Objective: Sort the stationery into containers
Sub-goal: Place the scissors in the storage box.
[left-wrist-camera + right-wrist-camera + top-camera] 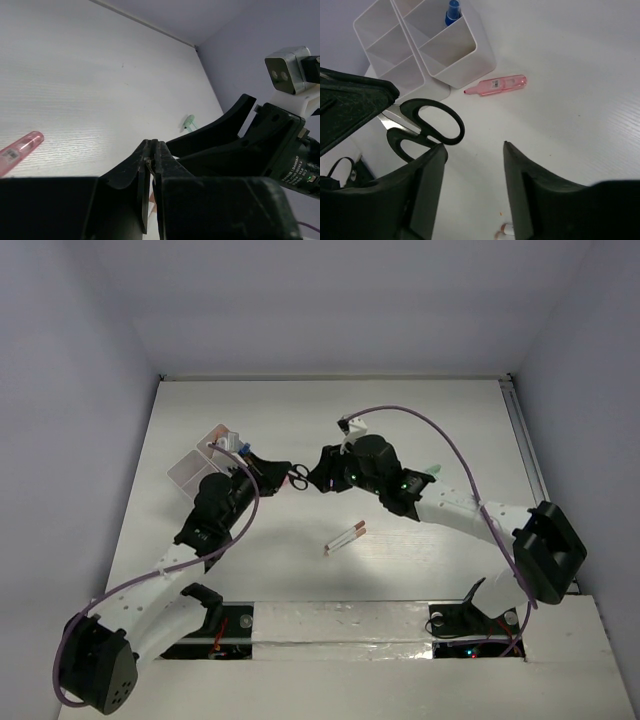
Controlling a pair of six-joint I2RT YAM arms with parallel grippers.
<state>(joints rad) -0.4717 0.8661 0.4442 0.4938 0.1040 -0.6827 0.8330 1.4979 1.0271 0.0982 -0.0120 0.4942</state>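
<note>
As only wrist views reveal, left jaws pinch scissors (457,127), right jaws gape.

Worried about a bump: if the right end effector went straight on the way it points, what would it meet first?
Most likely the scissors, whose black handles sit just left of the right end effector's open gap; the left end effector holds their blades. Depth is unclear.

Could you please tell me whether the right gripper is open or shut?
Open: the right gripper has its two fingers well apart in the right wrist view, with table showing between them and nothing gripped.
</note>
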